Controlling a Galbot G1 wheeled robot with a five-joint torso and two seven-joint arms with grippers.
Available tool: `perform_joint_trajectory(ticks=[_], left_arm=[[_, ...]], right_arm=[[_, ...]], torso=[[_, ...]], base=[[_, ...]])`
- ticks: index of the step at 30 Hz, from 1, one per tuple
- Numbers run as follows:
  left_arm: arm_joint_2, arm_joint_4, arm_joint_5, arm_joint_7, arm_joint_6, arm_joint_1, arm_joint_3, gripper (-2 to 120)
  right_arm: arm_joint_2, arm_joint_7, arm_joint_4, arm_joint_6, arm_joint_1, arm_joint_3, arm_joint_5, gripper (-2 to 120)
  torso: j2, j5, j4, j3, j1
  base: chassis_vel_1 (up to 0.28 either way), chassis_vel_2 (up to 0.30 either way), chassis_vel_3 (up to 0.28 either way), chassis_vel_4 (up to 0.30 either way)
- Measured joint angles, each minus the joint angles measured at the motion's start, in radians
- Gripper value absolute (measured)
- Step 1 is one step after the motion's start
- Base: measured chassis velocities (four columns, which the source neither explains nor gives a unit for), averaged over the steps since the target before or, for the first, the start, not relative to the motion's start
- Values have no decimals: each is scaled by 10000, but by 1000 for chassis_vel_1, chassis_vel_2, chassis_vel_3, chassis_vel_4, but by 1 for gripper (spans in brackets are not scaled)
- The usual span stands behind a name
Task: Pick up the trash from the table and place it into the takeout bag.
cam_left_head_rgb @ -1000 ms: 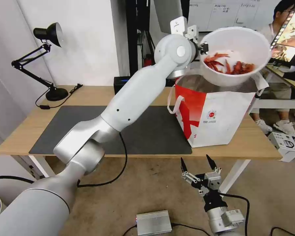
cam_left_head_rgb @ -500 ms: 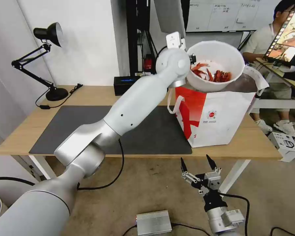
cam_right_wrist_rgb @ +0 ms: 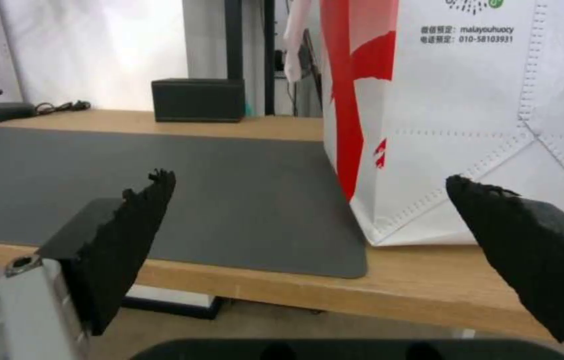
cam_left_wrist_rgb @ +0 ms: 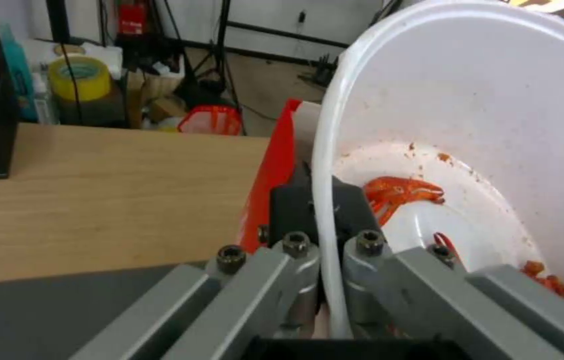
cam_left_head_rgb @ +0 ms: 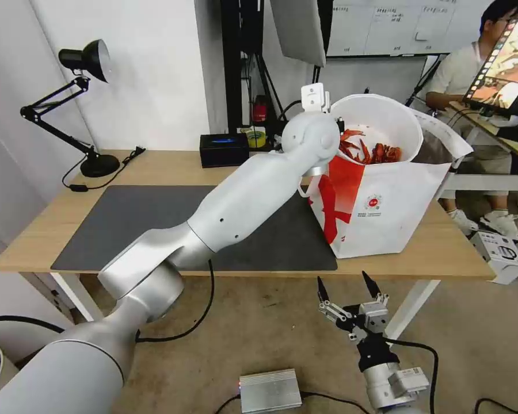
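Bowl (cam_left_head_rgb: 380, 123) of red shells sits tilted in the mouth of the bag (cam_left_head_rgb: 385, 201), rim pinched by the left gripper (cam_left_wrist_rgb: 325, 235); right gripper (cam_left_head_rgb: 351, 290), jaws apart, waits below the surface (cam_left_head_rgb: 443, 253).

On the white side of the large white takeout bag with red panels (cam_right_wrist_rgb: 495, 125), small dark print reads "malayouhuocy" and beneath it "010-58103931", after Chinese characters too small to read.
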Motion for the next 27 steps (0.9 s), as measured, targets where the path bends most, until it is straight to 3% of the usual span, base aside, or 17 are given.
perform_joint_trajectory(ticks=[3, 9, 16, 21, 25, 27], left_arm=[[2, -6, 123, -1, -58, 38, 40, 0], [7, -105, 156, 39, -63, 42, 70, 15], [11, -264, 232, 155, -45, -75, 160, 46], [12, -354, 211, 189, -24, -107, 173, 59], [14, -444, 174, 244, 7, -98, 205, 80], [14, -449, 170, 255, 12, -92, 202, 82]], right_arm=[[0, 0, 0, 0, 0, 0, 0, 100], [0, 0, 0, 0, 0, 0, 0, 100], [0, 0, -1, 0, 0, 0, 0, 100], [0, 0, -1, 0, 0, 0, 0, 100], [0, 1, 0, 0, 0, 0, 0, 100], [0, 0, -1, 0, 0, 0, 0, 100]], torso=[[0, 0, 0, 0, 0], [-1, 0, 0, 1, 0], [0, 0, 0, 0, 0], [0, 0, 1, 0, 0], [-1, 0, 0, 0, 0], [-1, 0, 0, 0, -1]], base=[[0, 0, 0, 0], [0, 0, 0, 0], [0, 0, 0, 0], [0, 0, 0, 0], [0, 0, 0, 0], [0, 0, 0, 0]])
